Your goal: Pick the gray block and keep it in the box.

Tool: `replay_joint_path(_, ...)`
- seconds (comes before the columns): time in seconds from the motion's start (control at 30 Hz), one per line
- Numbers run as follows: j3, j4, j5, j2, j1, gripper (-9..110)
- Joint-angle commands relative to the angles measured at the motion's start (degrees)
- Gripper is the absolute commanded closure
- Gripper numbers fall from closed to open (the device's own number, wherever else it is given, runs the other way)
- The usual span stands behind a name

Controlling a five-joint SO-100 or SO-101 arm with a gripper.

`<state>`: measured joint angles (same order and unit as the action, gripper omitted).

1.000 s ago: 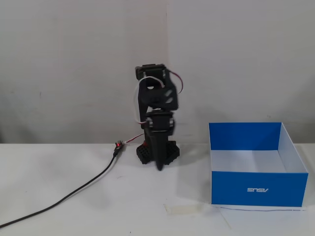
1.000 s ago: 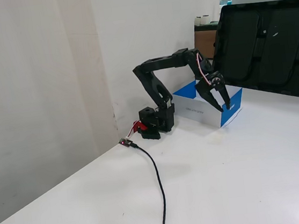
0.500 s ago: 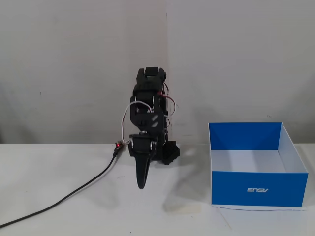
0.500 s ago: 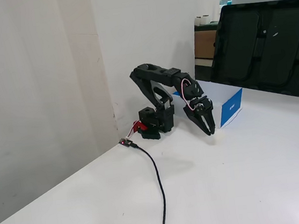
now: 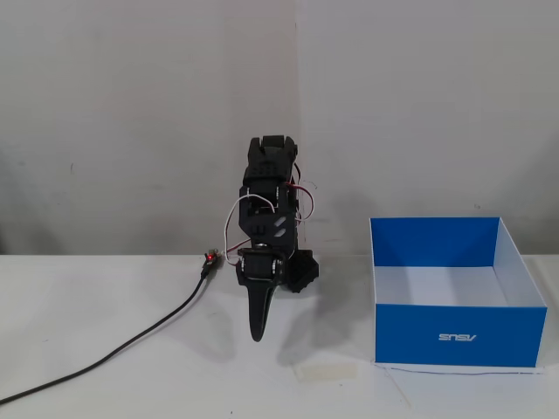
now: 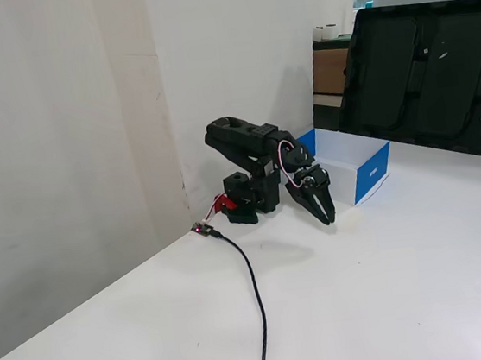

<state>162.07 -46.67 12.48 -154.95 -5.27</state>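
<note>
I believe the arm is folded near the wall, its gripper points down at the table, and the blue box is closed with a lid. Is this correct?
Not entirely. The box has no lid: it is open at the top, and a fixed view shows its white inside walls and floor. The rest stands: the arm is folded near the wall and the gripper points down at the table.
</note>
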Motion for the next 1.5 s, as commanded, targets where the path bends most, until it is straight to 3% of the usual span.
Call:
replay_joint_path(0.0, 1.6, -0.5, 0.4, -5.5, -1.0, 101)
replay_joint_path(0.27, 7.5, -4.4, 0.3, -17.9, -0.1, 101)
replay_joint_path(0.47, 12.0, -17.5, -0.1, -41.1, 1.0, 101)
replay_joint_path(1.47, 11.4, -21.4, 0.0, -41.6, 4.9, 101)
